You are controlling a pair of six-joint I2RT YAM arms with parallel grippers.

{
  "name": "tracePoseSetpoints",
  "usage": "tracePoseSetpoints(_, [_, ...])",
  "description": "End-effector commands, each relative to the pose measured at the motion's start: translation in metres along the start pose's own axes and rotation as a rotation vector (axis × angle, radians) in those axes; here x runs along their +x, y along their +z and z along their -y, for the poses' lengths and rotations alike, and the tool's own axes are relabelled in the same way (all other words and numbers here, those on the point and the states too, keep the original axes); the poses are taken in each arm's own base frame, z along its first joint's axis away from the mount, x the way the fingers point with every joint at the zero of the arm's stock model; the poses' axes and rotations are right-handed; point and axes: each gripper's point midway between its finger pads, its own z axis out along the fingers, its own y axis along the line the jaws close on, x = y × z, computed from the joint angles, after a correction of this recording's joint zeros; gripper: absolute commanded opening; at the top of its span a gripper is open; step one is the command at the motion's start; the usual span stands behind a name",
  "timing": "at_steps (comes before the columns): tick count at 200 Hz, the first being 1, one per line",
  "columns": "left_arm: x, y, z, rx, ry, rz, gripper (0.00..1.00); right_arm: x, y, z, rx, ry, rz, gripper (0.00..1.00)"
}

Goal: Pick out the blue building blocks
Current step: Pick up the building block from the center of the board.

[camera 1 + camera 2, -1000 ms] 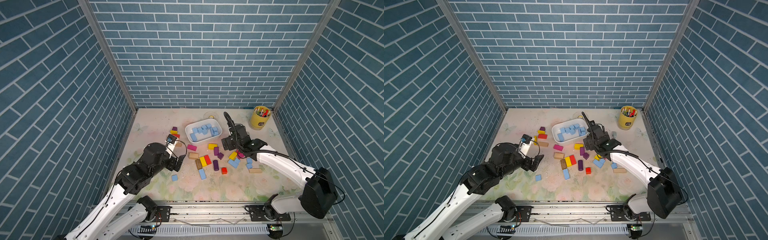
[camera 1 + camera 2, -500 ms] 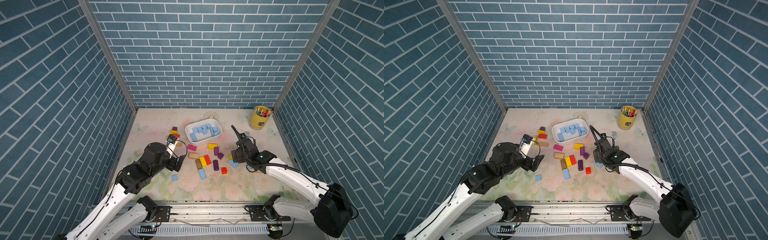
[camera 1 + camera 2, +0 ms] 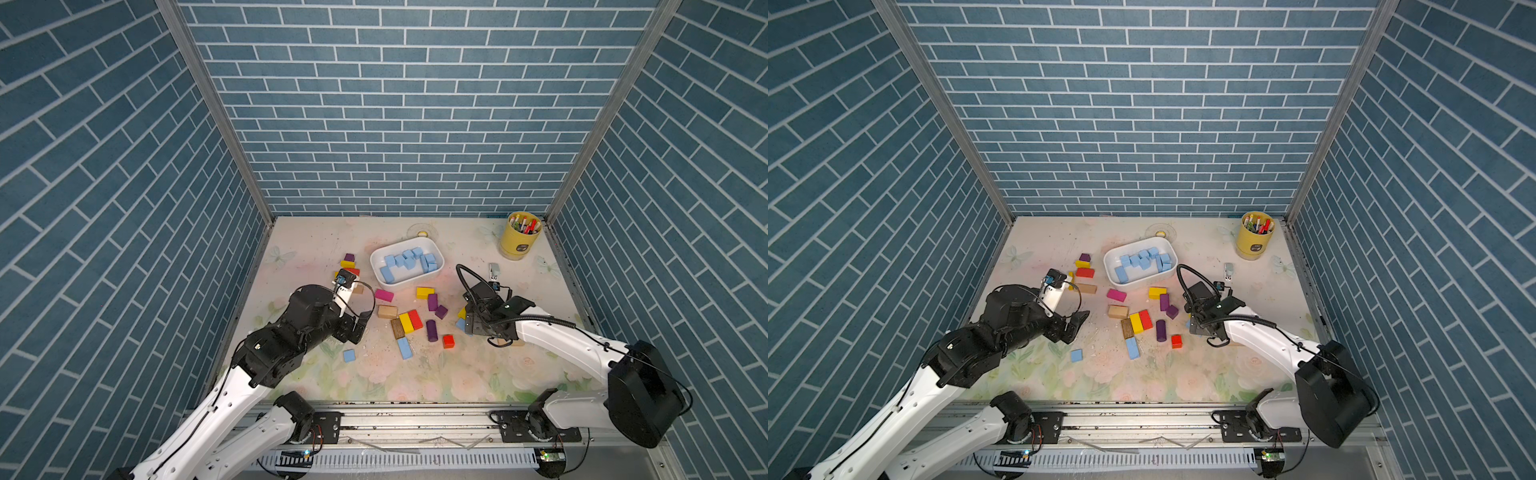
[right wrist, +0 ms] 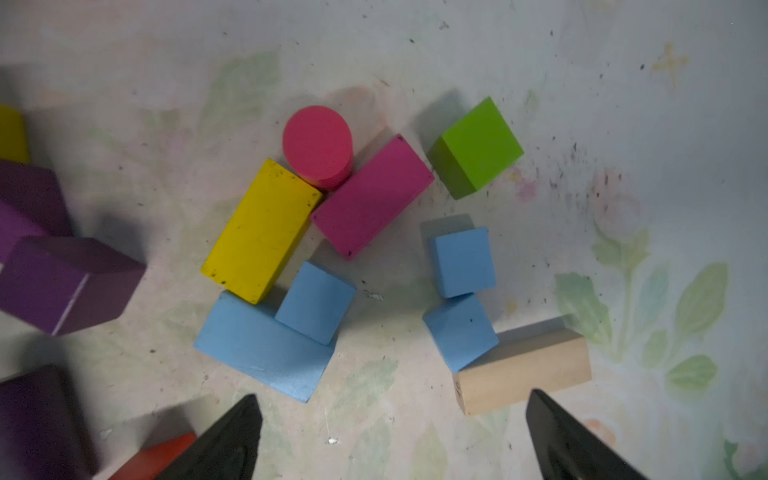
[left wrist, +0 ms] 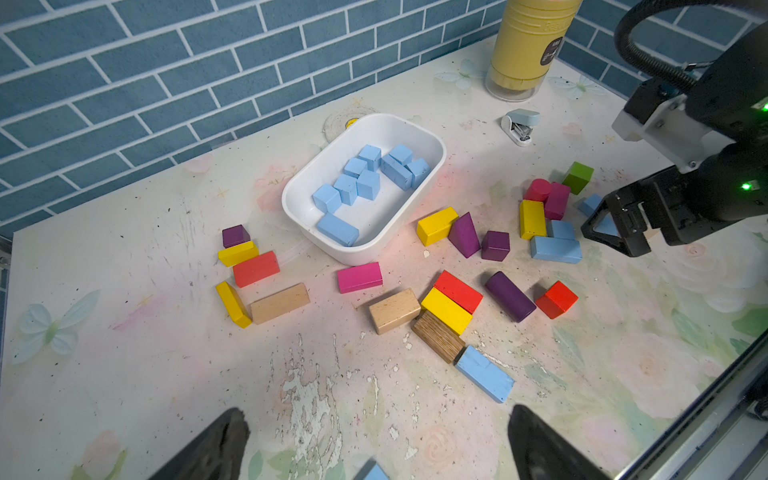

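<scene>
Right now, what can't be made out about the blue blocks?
- Loose blue blocks beneath the right gripper: in both top views the right arm covers them, bar a sliver.
- Lone blue block: left wrist view, cut off by the frame's edge.
- Sorted blue blocks in the white tray: piled; top views too small to count.

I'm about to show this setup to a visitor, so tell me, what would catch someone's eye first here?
The white dish toward the back of the table, already holding a pile of light blue blocks, stands out first. In front of it lies a bright scatter of coloured blocks, yellow, red, purple and pink, and the right gripper hovers open over four loose blue blocks at that scatter's right edge.
</scene>
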Motion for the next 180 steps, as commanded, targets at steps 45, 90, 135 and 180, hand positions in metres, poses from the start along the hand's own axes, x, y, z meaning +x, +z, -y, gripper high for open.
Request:
tracePoseSetpoints(45, [-0.001, 0.000, -0.001, 0.002, 0.004, 0.003, 0.99, -0.001, 0.007, -0.013, 0.056, 0.267, -0.087, 0.99])
tracePoseSetpoints(90, [-0.001, -0.001, 0.000, 0.005, 0.004, 0.002, 0.99, -0.003, 0.010, -0.030, -0.006, 0.357, -0.109, 0.91])
tracePoseSetpoints(135, [-0.003, -0.002, 0.007, 0.046, 0.010, 0.013, 0.99, 0.000, 0.018, -0.047, -0.043, 0.381, -0.149, 0.87])
tracePoseSetpoints(180, [-0.003, -0.002, 0.008, 0.053, 0.011, 0.016, 0.99, 0.003, 0.024, -0.055, -0.064, 0.404, -0.173, 0.87])
